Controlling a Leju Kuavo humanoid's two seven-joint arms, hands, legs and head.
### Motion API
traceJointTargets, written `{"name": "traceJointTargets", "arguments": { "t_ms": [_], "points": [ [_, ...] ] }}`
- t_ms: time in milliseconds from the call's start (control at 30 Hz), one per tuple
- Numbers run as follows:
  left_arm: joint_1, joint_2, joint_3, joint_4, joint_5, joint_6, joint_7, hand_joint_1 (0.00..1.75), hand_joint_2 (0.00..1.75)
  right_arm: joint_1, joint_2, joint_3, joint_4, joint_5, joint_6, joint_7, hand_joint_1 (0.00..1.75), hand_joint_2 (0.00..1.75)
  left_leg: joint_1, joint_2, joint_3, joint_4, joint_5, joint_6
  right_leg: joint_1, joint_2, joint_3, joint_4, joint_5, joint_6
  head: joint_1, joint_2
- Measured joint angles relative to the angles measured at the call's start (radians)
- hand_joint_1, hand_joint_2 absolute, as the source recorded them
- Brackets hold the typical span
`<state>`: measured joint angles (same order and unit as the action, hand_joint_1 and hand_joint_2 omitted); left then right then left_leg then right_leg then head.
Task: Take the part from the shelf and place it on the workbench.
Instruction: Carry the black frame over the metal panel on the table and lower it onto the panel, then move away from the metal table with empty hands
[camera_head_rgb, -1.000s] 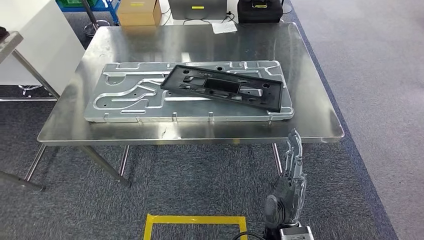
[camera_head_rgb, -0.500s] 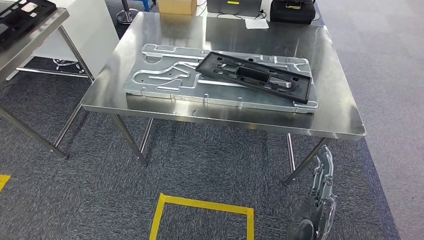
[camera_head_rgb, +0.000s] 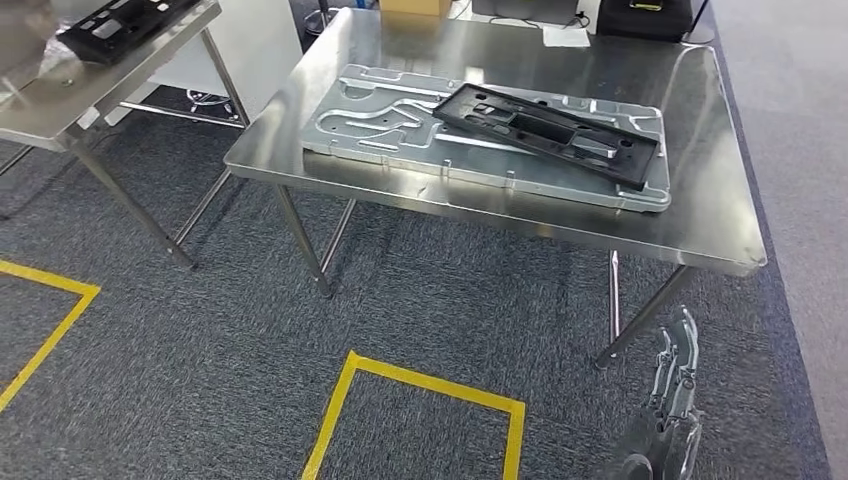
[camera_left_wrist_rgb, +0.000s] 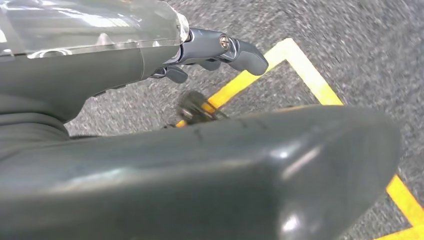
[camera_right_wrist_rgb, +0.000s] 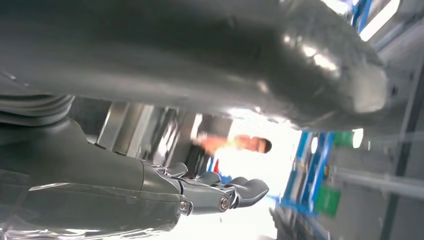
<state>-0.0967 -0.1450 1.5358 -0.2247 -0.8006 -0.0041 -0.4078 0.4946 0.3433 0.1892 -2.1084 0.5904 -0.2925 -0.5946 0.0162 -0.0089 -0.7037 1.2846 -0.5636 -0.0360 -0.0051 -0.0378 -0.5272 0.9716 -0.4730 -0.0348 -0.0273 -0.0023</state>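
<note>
Lying flat on the far-left shelf (camera_head_rgb: 60, 95), the black plastic frame part (camera_head_rgb: 125, 22) looks light, stiff; grip a long edge. Right robot hand (camera_head_rgb: 672, 400) hangs open-fingered, empty; left robot hand (camera_left_wrist_rgb: 220, 50) holds nothing.

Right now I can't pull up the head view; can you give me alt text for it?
A black rectangular plastic frame part lies on a grey machined metal plate atop a stainless steel workbench. The right hand hangs low beside the bench, holding nothing. Another black part sits on a steel shelf table far left, above yellow floor tape.
</note>
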Motion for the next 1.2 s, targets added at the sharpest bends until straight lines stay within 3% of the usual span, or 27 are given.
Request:
{"name": "traceJointTargets", "arguments": {
  "t_ms": [33,100,167,200,233,267,300,333,367,433,467,500,533,567,633,667,733,800,833,900,967,1000,1033,1067,1133,1200],
  "points": [
    [-0.002,0.0,0.0,0.0,0.004,-0.001,-0.002,0.0,0.0,0.0,0.001,-0.001,0.0,0.003,0.006,0.003,0.0,0.0,0.001,0.002,0.016,0.013,0.024,-0.003,0.001,-0.013,-0.018,0.007,0.008,0.002,0.0,0.0],
    [-0.007,0.001,0.0,0.0,0.007,-0.001,-0.002,0.0,0.0,-0.001,0.002,-0.003,0.0,0.009,0.007,0.007,0.0,0.0,0.001,0.022,0.103,-0.065,0.076,0.0,0.003,-0.036,-0.052,0.023,0.021,0.006,0.0,0.0],
    [-0.012,0.001,-0.001,0.0,0.006,0.0,-0.004,0.0,0.0,0.0,0.004,-0.006,-0.002,0.012,0.001,0.01,0.0,0.0,-0.006,0.061,0.224,-0.225,0.055,0.012,0.006,-0.055,-0.071,0.035,0.029,0.015,0.0,0.0],
    [-0.013,0.001,-0.002,0.0,0.003,0.001,-0.006,0.0,0.0,0.001,0.005,-0.007,-0.003,0.013,-0.003,0.012,0.0,0.0,-0.011,0.074,0.262,-0.286,0.033,0.021,0.006,-0.066,-0.073,0.038,0.033,0.02,0.0,0.0],
    [-0.013,0.001,-0.003,0.0,-0.002,0.003,-0.008,0.0,0.0,0.002,0.006,-0.009,-0.004,0.015,-0.009,0.013,0.0,0.0,-0.016,0.076,0.279,-0.322,0.017,0.029,0.006,-0.077,-0.072,0.038,0.038,0.027,0.001,0.0],
    [-0.009,0.001,-0.004,0.0,-0.008,0.005,-0.011,0.0,0.0,0.004,0.006,-0.011,-0.005,0.017,-0.016,0.015,0.0,0.0,-0.017,0.069,0.279,-0.336,0.018,0.038,0.004,-0.086,-0.071,0.037,0.043,0.034,0.001,0.0],
    [-0.005,-0.001,-0.006,0.0,-0.013,0.007,-0.014,0.0,0.0,0.006,0.007,-0.013,-0.007,0.019,-0.023,0.016,0.0,0.0,-0.016,0.061,0.274,-0.338,0.027,0.045,0.001,-0.081,-0.071,0.04,0.042,0.042,0.001,0.0],
    [-0.001,-0.002,-0.008,0.0,-0.019,0.008,-0.016,0.0,0.0,0.01,0.007,-0.016,-0.009,0.021,-0.029,0.017,0.0,0.0,-0.015,0.053,0.268,-0.341,0.036,0.053,-0.001,-0.059,-0.078,0.057,0.026,0.049,0.001,0.0],
    [0.002,-0.005,-0.011,0.0,-0.023,0.008,-0.018,0.0,0.0,0.016,0.007,-0.02,-0.012,0.023,-0.034,0.017,0.0,0.0,-0.012,0.045,0.261,-0.344,0.046,0.06,-0.003,-0.029,-0.092,0.094,-0.005,0.055,0.002,0.0],
    [0.005,-0.009,-0.019,0.0,-0.028,0.008,-0.02,0.0,0.0,0.027,0.007,-0.028,-0.015,0.026,-0.036,0.018,0.0,0.0,-0.012,0.029,0.241,-0.342,0.062,0.068,-0.006,0.025,-0.14,0.221,-0.09,0.063,0.002,0.0],
    [0.006,-0.011,-0.022,0.0,-0.028,0.008,-0.02,0.0,0.0,0.03,0.007,-0.031,-0.016,0.027,-0.036,0.019,0.0,0.0,-0.012,0.019,0.231,-0.34,0.068,0.069,-0.007,0.033,-0.16,0.28,-0.12,0.064,0.002,0.0],
    [0.006,-0.011,-0.024,0.0,-0.029,0.008,-0.02,0.0,0.0,0.031,0.007,-0.032,-0.016,0.027,-0.036,0.02,0.0,0.0,-0.012,0.007,0.223,-0.336,0.073,0.068,-0.008,0.035,-0.166,0.313,-0.131,0.065,0.002,0.0],
    [0.007,-0.012,-0.026,0.0,-0.03,0.008,-0.02,0.0,0.0,0.032,0.007,-0.033,-0.016,0.028,-0.036,0.022,0.0,0.0,-0.011,-0.005,0.216,-0.331,0.077,0.067,-0.009,0.036,-0.154,0.308,-0.122,0.066,0.002,0.0],
    [0.009,-0.013,-0.027,0.0,-0.031,0.01,-0.02,0.0,0.0,0.033,0.007,-0.034,-0.016,0.029,-0.037,0.024,0.0,0.0,-0.01,-0.018,0.21,-0.325,0.079,0.065,-0.011,0.039,-0.121,0.263,-0.096,0.066,0.002,0.0],
    [0.009,-0.014,-0.029,0.0,-0.033,0.013,-0.022,0.0,0.0,0.034,0.007,-0.035,-0.016,0.032,-0.039,0.028,0.0,0.0,-0.01,-0.041,0.199,-0.309,0.079,0.059,-0.016,0.069,-0.037,0.126,-0.042,0.065,0.002,0.0],
    [0.008,-0.014,-0.029,-0.001,-0.032,0.016,-0.024,0.0,0.0,0.036,0.007,-0.036,-0.017,0.035,-0.04,0.03,0.0,0.0,-0.01,-0.053,0.191,-0.3,0.078,0.054,-0.018,0.085,-0.008,0.074,-0.03,0.062,0.002,0.0],
    [0.007,-0.015,-0.029,-0.001,-0.029,0.023,-0.025,0.0,0.0,0.04,0.007,-0.039,-0.018,0.046,-0.045,0.033,0.0,0.0,-0.011,-0.07,0.174,-0.288,0.081,0.041,-0.017,0.1,0.003,0.043,-0.035,0.053,0.001,0.0],
    [0.01,-0.017,-0.029,-0.001,-0.029,0.032,-0.026,0.0,0.0,0.042,0.007,-0.042,-0.019,0.059,-0.049,0.038,0.0,0.0,-0.007,-0.079,0.163,-0.283,0.083,0.03,-0.017,0.082,0.0,0.039,-0.032,0.039,0.001,0.0],
    [0.011,-0.017,-0.029,-0.001,-0.029,0.036,-0.026,0.0,0.0,0.042,0.007,-0.042,-0.019,0.065,-0.05,0.039,0.0,0.0,-0.007,-0.069,0.156,-0.271,0.074,0.025,-0.018,0.071,0.0,0.037,-0.029,0.031,0.0,0.0],
    [0.011,-0.018,-0.03,-0.001,-0.032,0.04,-0.025,0.0,0.0,0.043,0.008,-0.043,-0.018,0.072,-0.051,0.044,0.0,0.0,-0.006,-0.031,0.118,-0.187,0.022,0.018,-0.017,0.046,-0.002,0.032,-0.025,0.019,-0.003,0.0],
    [0.009,-0.019,-0.031,-0.001,-0.032,0.041,-0.025,0.0,0.0,0.044,0.009,-0.045,-0.017,0.078,-0.051,0.047,0.0,0.0,-0.004,-0.007,0.058,-0.056,-0.041,0.012,-0.012,0.02,-0.008,0.033,-0.023,0.013,-0.004,0.0],
    [0.01,-0.019,-0.032,-0.001,-0.03,0.041,-0.025,0.0,0.0,0.044,0.009,-0.045,-0.015,0.083,-0.052,0.049,0.0,0.0,-0.004,-0.003,0.041,-0.013,-0.054,0.01,-0.01,0.007,-0.01,0.033,-0.023,0.013,-0.004,0.0],
    [0.011,-0.019,-0.033,-0.001,-0.028,0.04,-0.025,0.0,0.0,0.043,0.009,-0.045,-0.012,0.089,-0.052,0.05,0.0,0.0,-0.004,0.0,0.042,-0.006,-0.048,0.01,-0.008,-0.006,-0.011,0.034,-0.022,0.012,-0.004,0.0],
    [0.012,-0.019,-0.033,-0.001,-0.023,0.038,-0.026,0.0,0.0,0.042,0.009,-0.045,-0.008,0.096,-0.052,0.051,0.0,0.0,-0.004,0.004,0.064,-0.039,-0.025,0.012,-0.007,-0.017,-0.012,0.035,-0.022,0.012,-0.004,0.0],
    [0.012,-0.018,-0.033,-0.001,-0.009,0.031,-0.026,0.0,0.0,0.032,0.009,-0.045,0.003,0.113,-0.051,0.052,0.0,0.0,-0.007,0.033,0.144,-0.182,0.034,0.021,-0.005,-0.037,-0.01,0.036,-0.021,0.014,-0.004,0.0],
    [0.009,-0.015,-0.033,-0.001,0.004,0.025,-0.025,0.0,0.0,0.009,0.01,-0.043,0.024,0.128,-0.049,0.057,0.0,0.0,-0.015,0.06,0.191,-0.279,0.06,0.031,-0.001,-0.049,-0.01,0.037,-0.019,0.022,-0.003,0.0]
  ]
}}
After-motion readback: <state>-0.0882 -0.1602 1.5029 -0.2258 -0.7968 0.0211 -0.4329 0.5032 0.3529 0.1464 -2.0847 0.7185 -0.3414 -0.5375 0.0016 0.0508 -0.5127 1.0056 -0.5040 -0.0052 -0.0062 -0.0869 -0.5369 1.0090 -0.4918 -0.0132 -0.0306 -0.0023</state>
